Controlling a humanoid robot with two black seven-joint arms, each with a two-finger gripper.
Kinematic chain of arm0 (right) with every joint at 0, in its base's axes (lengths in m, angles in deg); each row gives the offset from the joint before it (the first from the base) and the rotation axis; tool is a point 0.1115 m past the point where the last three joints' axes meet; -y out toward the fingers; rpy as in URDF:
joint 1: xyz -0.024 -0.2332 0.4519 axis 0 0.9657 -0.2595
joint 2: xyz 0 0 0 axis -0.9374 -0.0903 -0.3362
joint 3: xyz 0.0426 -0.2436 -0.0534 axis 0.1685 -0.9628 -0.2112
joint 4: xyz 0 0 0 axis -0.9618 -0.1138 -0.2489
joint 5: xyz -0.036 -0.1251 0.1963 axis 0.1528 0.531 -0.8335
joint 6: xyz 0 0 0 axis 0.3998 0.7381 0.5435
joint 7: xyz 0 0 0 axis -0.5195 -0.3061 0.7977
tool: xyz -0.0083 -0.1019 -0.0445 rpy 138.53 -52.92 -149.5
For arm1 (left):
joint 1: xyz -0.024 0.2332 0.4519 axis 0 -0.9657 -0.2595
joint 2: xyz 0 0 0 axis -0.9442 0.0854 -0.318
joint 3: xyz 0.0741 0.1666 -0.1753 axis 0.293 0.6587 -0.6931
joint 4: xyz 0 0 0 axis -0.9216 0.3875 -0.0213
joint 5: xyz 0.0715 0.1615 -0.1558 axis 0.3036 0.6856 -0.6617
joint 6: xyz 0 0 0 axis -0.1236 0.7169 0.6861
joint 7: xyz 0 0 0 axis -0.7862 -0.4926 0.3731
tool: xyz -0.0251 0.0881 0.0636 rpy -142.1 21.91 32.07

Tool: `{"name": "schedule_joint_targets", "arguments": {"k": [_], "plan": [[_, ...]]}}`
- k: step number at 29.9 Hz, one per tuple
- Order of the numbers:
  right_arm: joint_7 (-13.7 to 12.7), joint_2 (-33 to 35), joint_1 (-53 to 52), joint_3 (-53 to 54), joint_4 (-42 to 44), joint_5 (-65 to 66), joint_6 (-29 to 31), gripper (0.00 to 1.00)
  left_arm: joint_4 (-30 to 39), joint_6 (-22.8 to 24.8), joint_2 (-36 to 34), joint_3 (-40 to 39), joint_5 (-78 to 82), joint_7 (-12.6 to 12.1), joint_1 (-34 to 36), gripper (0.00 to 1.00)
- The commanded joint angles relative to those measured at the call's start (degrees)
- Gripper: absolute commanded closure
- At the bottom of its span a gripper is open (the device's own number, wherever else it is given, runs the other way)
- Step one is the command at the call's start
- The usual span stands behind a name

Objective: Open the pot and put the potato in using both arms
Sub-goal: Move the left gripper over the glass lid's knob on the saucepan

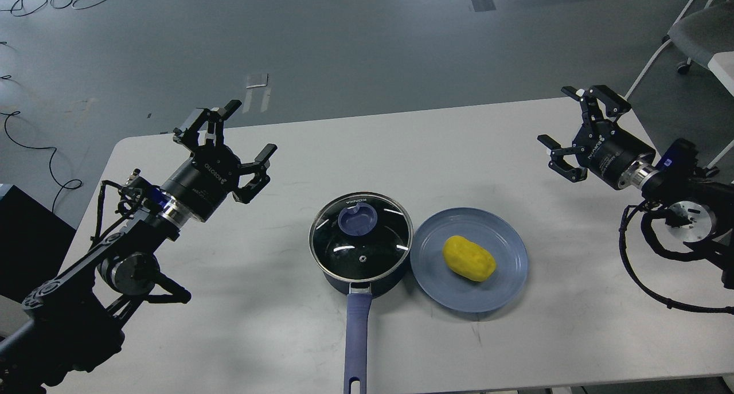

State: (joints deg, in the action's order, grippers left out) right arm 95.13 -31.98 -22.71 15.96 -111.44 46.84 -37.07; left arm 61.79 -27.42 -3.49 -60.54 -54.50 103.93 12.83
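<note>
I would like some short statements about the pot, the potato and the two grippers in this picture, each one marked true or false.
1. The glass lid sits on the pot. True.
2. The potato is inside the pot. False: it lies on the blue plate, to the right of the pot.
3. The left gripper holds the lid's knob. False: it is open, raised to the left of the pot and holding nothing.
4. The right gripper is open and empty. True.
5. The pot's handle points toward the table's near edge. True.
</note>
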Motion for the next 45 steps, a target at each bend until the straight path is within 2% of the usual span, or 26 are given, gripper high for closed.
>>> {"name": "schedule_joint_targets", "arguments": {"k": [1,7,12,16,19,22,25,29,33,35,39,45], "plan": [[0.0,0.2,0.02,-0.04,-0.08,-0.04,0.0,0.01,0.16,0.0,0.48,-0.68,0.01,0.89,-0.23,0.02],[0.0,0.2,-0.25,-0.4,-0.08,0.13,0.0,0.01,-0.02,0.0,0.66,0.11,0.01,0.8,-0.15,0.02],[0.0,0.11,-0.51,-0.75,0.01,0.57,0.0,0.01,-4.05,0.0,0.05,-0.85,-0.86,1.5,1.26,0.02],[0.0,0.55,-0.6,-0.84,-0.08,0.66,0.0,0.01,-4.59,0.0,-2.23,-0.15,1.41,0.71,3.11,0.02],[0.0,0.73,-0.69,-0.84,-0.08,0.66,0.0,0.01,-3.02,0.0,-5.04,-0.85,4.14,1.59,3.63,0.02],[0.0,0.73,-0.51,-0.92,-0.17,0.75,0.0,0.01,4.34,0.0,-8.81,-0.85,7.47,3.34,6.26,0.02],[0.0,0.73,-0.42,-0.92,-0.26,0.75,0.0,0.01,12.18,0.0,-12.78,-1.03,15.89,3.61,6.97,0.02],[0.0,0.73,-0.16,-1.01,-0.35,0.75,0.0,0.01,24.03,0.0,-15.68,-3.39,37.83,4.28,8.82,0.02],[0.0,0.81,-0.07,-1.01,-0.43,0.75,0.0,0.01,29.76,-1.28,-16.04,-4.81,53.94,4.28,8.99,0.02],[0.0,0.81,-0.07,-1.01,-0.43,0.75,0.0,0.01,32.84,-3.11,-15.86,-4.81,67.36,4.28,9.08,0.02],[0.0,0.81,-0.16,-1.01,-0.52,0.84,0.0,0.01,34.96,-3.74,-15.42,-3.93,80.94,4.28,11.19,0.02],[0.0,0.73,-0.16,-1.1,-0.52,1.01,0.0,0.01,32.85,-3.74,-11.56,1.07,98.44,4.28,14.36,0.02]]}}
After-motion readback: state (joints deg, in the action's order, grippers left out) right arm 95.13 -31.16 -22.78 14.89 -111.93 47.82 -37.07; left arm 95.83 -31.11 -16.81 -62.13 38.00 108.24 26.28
